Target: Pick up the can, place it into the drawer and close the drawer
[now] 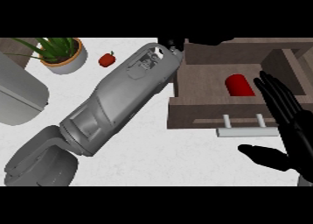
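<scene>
Head view, steep look down at white counter. No brand, label or readable writing anywhere; the can shows plain red only.

Count: one red can, one open wooden drawer, one potted plant, one small red fruit with a green stem, one grey rounded appliance at the left edge, two forearms, two hands.

Can: lies inside the drawer's compartment, toward its right half, its near end hidden behind the drawer's front panel. Drawer: pulled out toward the viewer, front panel low in the view, pale bar handle on two posts below that panel.

Left forearm: grey, runs diagonally from lower left up to the drawer's upper left corner. Left hand: only a dark part shows at the top, just past the wrist, at the drawer's far left corner; cannot tell whether its fingers are straight or curled, nor whether it touches the wood.

Right hand: black, at the right edge, fingers straight and spread, pointing up over the drawer's right side, thumb stuck out to the left below the handle. Released, holding nothing; whether it touches the drawer I cannot tell.

Plant and fruit sit at upper left, well apart from the drawer.
</scene>
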### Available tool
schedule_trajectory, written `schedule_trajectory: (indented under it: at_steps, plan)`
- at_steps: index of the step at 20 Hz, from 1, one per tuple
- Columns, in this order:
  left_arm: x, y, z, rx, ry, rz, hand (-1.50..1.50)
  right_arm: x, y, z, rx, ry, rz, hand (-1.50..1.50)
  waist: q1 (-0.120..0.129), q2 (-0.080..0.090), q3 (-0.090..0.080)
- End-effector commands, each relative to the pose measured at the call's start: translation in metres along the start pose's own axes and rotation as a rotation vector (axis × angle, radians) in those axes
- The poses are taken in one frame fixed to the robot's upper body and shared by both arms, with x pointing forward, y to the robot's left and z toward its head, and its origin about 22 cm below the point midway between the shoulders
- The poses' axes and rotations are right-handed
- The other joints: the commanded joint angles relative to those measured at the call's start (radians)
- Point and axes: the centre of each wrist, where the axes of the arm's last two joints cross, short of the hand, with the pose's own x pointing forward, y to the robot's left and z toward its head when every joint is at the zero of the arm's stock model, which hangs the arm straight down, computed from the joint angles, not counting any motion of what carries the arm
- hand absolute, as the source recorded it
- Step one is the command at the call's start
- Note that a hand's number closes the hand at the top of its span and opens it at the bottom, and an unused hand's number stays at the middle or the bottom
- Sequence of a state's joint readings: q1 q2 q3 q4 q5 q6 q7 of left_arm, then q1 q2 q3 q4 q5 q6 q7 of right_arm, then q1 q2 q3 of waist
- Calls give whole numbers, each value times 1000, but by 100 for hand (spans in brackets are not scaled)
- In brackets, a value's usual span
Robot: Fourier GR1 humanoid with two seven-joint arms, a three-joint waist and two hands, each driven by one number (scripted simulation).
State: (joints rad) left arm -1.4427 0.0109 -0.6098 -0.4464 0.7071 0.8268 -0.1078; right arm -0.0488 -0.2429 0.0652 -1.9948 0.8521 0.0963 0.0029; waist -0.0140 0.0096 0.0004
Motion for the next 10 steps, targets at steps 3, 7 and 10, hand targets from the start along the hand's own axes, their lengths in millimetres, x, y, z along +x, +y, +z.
schedule_trajectory:
  at_steps: [3,7,10]
  plan:
    - [25,6,-10,17,10,12,-150,-8,43,-27,47,38,172,-150,28,-7,0]
    - [15,33,-14,29,3,8,-150,-41,73,-22,-11,107,111,-150,40,-13,0]
    - [5,56,-14,16,-1,-23,-150,-39,96,-27,1,112,119,-150,54,-17,0]
